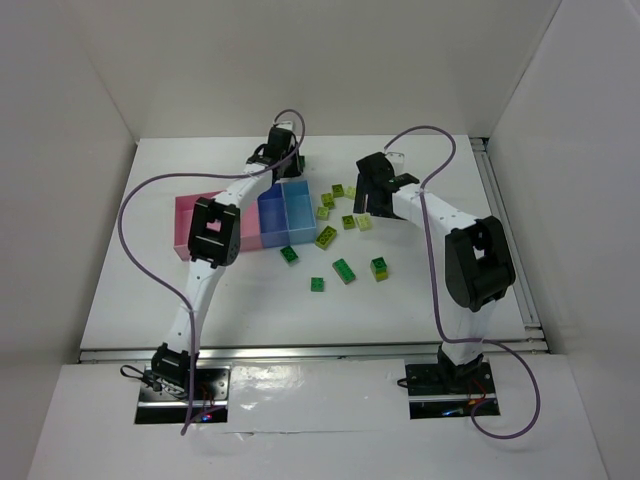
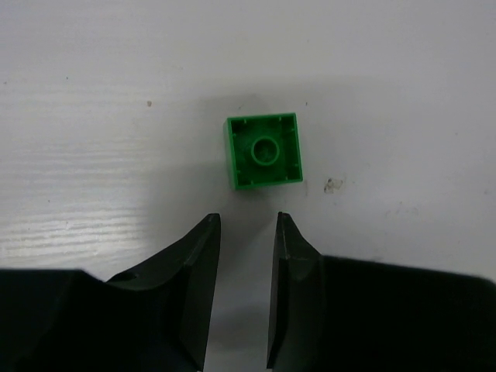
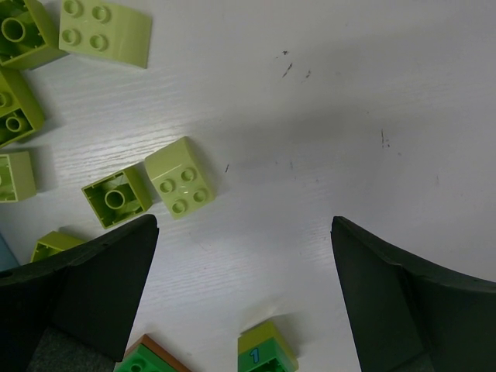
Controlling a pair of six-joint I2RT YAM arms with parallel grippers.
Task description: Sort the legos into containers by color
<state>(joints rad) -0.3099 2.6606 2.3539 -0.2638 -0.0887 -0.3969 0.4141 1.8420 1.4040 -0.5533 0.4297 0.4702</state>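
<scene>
The containers are a joined row: pink bins [image 1: 192, 226], a darker blue bin [image 1: 272, 216] and a light blue bin [image 1: 299, 208]. My left gripper [image 1: 283, 142] reaches past their far side. In the left wrist view its jaws [image 2: 248, 225] stand a narrow gap apart with nothing between them. A dark green lego [image 2: 263, 151] lies hollow side up just beyond the tips. My right gripper [image 3: 244, 225] hangs wide open over bare table beside yellow-green legos [image 3: 180, 177], [image 3: 116, 198]. In the top view it [image 1: 375, 188] is right of that cluster [image 1: 327, 200].
More dark green legos [image 1: 289, 254], [image 1: 317, 284], [image 1: 344, 270] lie in front of the bins. A two-tone brick marked 1 [image 3: 267, 353] and a green brick on a brown piece [image 3: 147, 358] lie near the right gripper's base. White walls enclose the table.
</scene>
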